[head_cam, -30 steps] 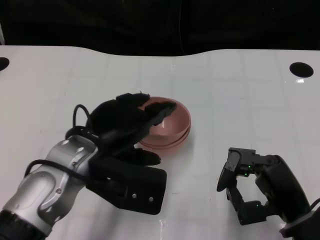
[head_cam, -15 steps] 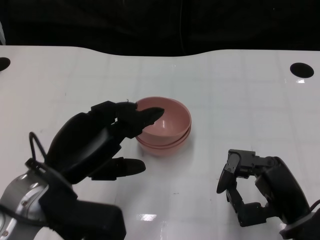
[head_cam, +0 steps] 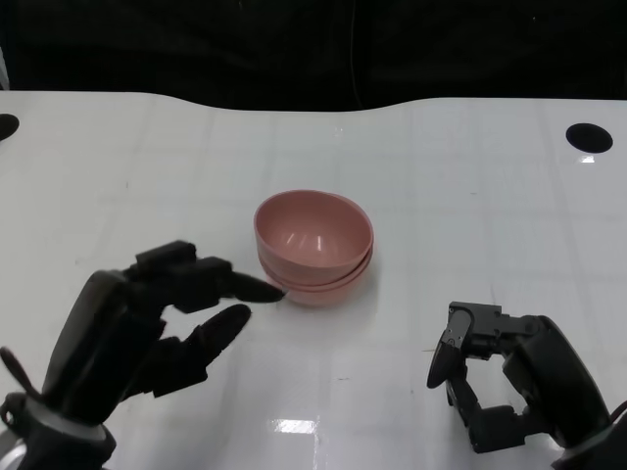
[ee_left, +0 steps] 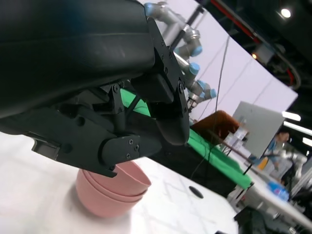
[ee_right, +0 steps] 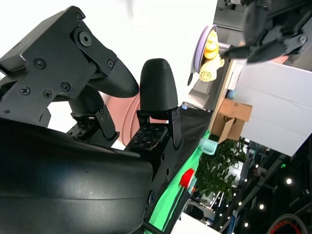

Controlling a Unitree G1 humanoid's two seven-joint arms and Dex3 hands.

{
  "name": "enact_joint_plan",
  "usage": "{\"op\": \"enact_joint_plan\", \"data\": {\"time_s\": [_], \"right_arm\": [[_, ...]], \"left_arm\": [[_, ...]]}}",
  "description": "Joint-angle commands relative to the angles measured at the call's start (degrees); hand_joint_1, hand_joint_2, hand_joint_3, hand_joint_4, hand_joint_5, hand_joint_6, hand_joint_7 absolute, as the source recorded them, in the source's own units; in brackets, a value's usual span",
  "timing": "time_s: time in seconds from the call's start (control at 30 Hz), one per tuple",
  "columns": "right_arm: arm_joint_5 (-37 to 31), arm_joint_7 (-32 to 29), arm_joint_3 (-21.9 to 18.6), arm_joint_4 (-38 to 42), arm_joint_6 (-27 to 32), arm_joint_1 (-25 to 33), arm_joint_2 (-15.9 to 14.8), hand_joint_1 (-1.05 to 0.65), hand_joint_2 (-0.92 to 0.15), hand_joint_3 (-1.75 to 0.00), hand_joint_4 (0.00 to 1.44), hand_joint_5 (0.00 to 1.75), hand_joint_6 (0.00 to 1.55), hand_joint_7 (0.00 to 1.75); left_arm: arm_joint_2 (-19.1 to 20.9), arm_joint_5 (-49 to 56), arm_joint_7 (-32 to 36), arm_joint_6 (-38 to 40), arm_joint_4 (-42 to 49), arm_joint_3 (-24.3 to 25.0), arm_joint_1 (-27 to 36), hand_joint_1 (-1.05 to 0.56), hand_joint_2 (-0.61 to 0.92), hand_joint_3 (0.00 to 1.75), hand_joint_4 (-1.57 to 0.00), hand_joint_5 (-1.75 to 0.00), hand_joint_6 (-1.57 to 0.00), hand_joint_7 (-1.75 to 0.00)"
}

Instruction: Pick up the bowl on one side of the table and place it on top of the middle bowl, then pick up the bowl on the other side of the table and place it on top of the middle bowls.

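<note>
Starting at your left: the left hand (head_cam: 147, 328) is well above the tabletop (head_cam: 470, 186), fingers spread and holding nothing. Its longest fingertips (head_cam: 257, 287) point at the bowl stack (head_cam: 313, 247) and end just beside its lower wall; whether they touch it cannot be told from the head view. The left wrist view shows the same fingers (ee_left: 131, 146) hanging above and in front of the pink stack (ee_left: 113, 190), with nothing between them.

Beyond and to the right of that hand, the stack stands upright on the tabletop, between the two hands. You can count nested rims in the left wrist view: it reads as three bowls, one inside another. No single bowl remains on either side of the tabletop. Judged from this, both placements appear done, and what is left for you is only to draw the hands clear.

At your right: the right hand (head_cam: 509, 387) hovers over the near part of the tabletop, well apart from the stack, fingers curled loosely but separated, empty. The right wrist view confirms bare fingers (ee_right: 157, 87) with a sliver of pink bowl beyond them.

No brand, label or legible writing appears on the bowls, the hands or the tabletop.
</note>
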Motion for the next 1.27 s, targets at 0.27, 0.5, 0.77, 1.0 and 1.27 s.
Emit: {"op": "enact_joint_plan", "data": {"time_s": [0.27,0.5,0.77,1.0,1.27], "right_arm": [[1.90,1.09,-0.33,-1.62,0.88,0.13,-0.55,-0.05,-0.29,-1.54,0.88,1.68,0.85,1.32],[1.87,1.37,-0.46,-1.50,0.33,0.12,-0.80,-0.07,-0.29,-1.53,0.89,1.66,0.85,1.30],[2.82,2.72,-1.11,-1.28,-0.49,0.70,-1.75,-0.06,-0.30,-1.51,0.88,1.63,0.85,1.28],[1.61,2.32,-1.26,-0.04,-2.11,0.34,-2.30,-0.07,-0.32,-1.47,0.87,1.60,0.86,1.25],[1.29,1.71,-1.23,-0.16,-3.02,0.49,-1.96,-0.08,-0.32,-1.48,0.88,1.60,0.87,1.26]], "left_arm": [[-5.30,-20.73,-10.51,9.95,-7.72,0.60,11.41,-0.05,0.36,1.50,-0.79,-1.67,-0.81,-1.45],[-10.12,-30.47,-15.07,15.70,-8.29,1.74,12.99,-0.03,0.46,1.33,-0.87,-1.73,-0.83,-1.53],[-13.03,-33.35,-19.28,18.44,-7.25,3.14,13.72,-0.08,0.47,1.26,-0.87,-1.75,-0.84,-1.55],[-15.21,-34.91,-22.64,18.56,-4.83,3.76,13.08,-0.09,0.42,1.34,-0.89,-1.66,-0.83,-1.52],[-15.55,-35.03,-24.29,19.00,-5.54,5.46,13.23,-0.09,0.46,1.24,-0.89,-1.70,-0.83,-1.53]]}}
